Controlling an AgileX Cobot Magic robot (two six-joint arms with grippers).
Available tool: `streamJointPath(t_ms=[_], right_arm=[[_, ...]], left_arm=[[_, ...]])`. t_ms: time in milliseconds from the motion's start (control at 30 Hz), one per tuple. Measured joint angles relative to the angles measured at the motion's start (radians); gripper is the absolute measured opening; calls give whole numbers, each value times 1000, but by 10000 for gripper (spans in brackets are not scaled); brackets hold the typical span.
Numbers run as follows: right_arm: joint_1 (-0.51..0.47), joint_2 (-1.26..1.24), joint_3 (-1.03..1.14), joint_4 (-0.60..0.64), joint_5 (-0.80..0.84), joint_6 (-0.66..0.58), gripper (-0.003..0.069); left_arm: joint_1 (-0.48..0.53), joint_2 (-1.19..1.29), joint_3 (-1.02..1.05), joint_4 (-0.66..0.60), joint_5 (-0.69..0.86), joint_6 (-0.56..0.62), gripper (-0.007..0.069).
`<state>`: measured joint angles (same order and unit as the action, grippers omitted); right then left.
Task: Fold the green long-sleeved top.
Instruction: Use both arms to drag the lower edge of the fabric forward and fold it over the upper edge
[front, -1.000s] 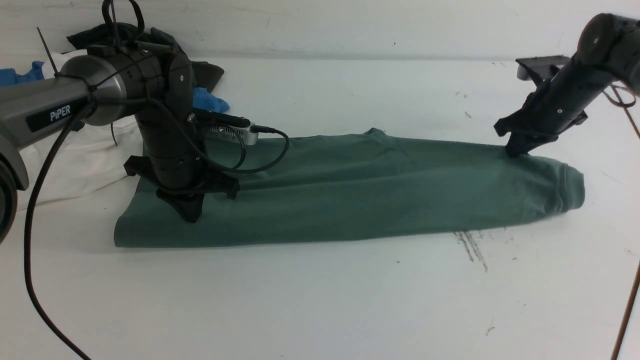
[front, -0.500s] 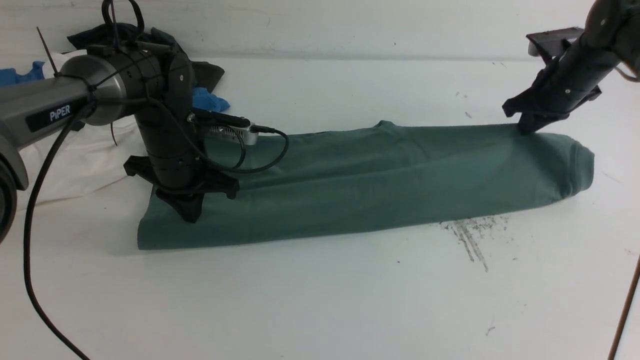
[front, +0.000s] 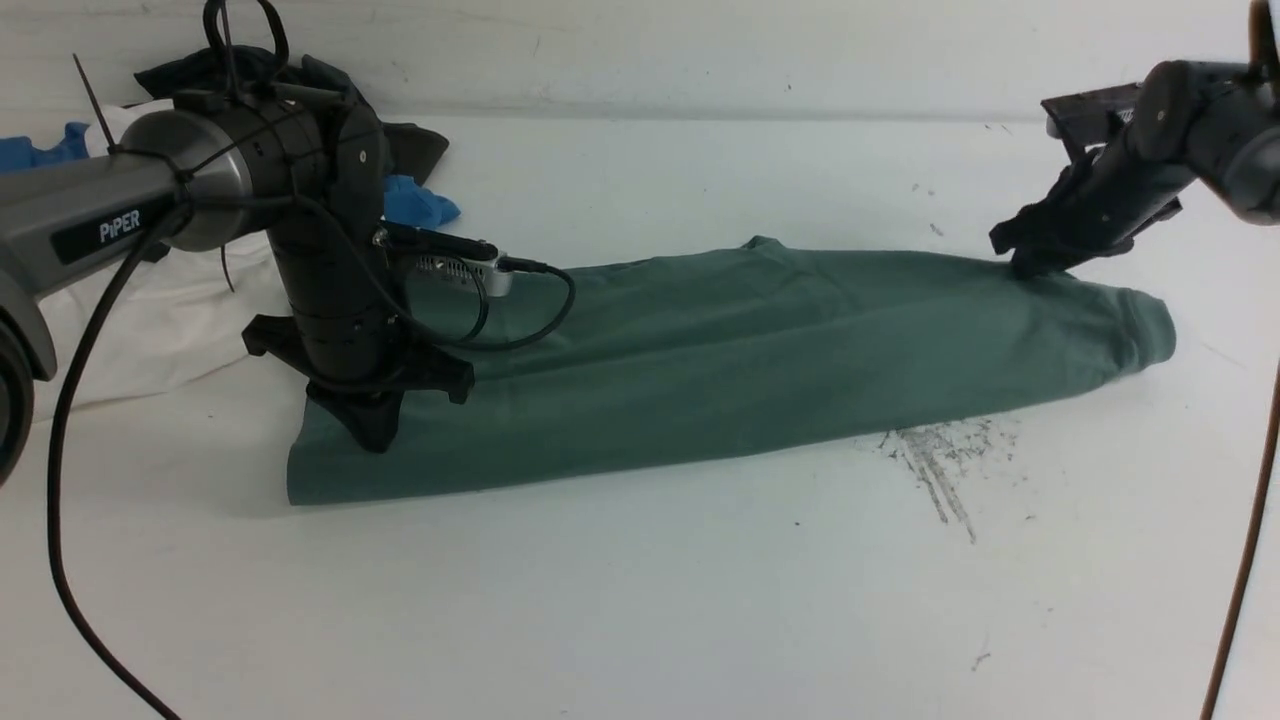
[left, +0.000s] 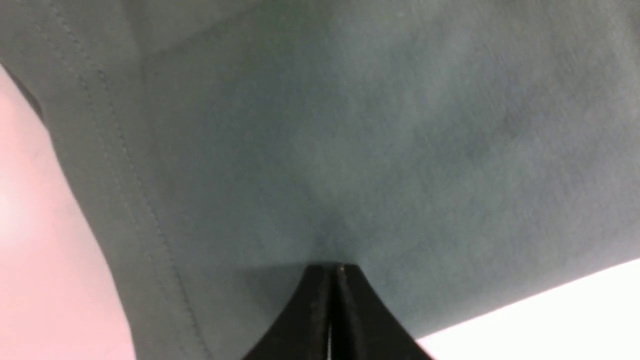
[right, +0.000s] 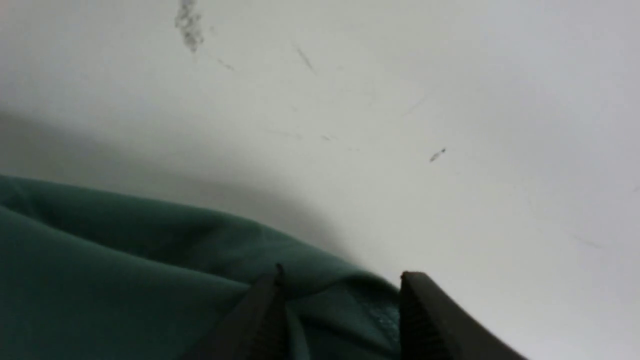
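- The green long-sleeved top (front: 720, 360) is soft, light and limp; I judge it will sag, so take it at a folded edge.
- It lies as a long band across the middle of the table (front: 640, 620).
- Your left gripper (front: 372, 435), closed, presses its lower-left end.
- Your right gripper (front: 1030, 268), jaws apart, sits at its upper-right edge and pinches nothing.

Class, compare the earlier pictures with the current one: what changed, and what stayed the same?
The sage-green long-sleeved cotton top slid toward the robot's right, dragged by the right hand, which drew its end along the table and is now opening, letting go. The left hand stayed shut, pressing the top's other end; the heap of white, blue and dark clothes did not move.
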<state>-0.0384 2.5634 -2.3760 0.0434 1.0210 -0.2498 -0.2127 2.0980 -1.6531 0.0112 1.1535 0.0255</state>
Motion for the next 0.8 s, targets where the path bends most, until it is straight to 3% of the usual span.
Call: streamJointPath(t_ms=[200,400,433,500,667,800], right_arm=[[0,-23,0,-134,114,159,321],[0,-115,0,-81,217,133,124],[0,-137,0,-9,219,111,46],[0,-142,0,57,219,97,8],[2,-101,0,119,220,87,-11],[2,-53,53,54,219,92,-12]], left_arm=[[0,0,0,0,7,0,-4],[0,0,0,-31,-14,-2,-4],[0,0,0,-48,-30,-4,-4],[0,0,0,-69,-40,-5,-4],[0,0,0,-85,-50,-13,-4],[0,0,0,-85,-42,-13,-4]])
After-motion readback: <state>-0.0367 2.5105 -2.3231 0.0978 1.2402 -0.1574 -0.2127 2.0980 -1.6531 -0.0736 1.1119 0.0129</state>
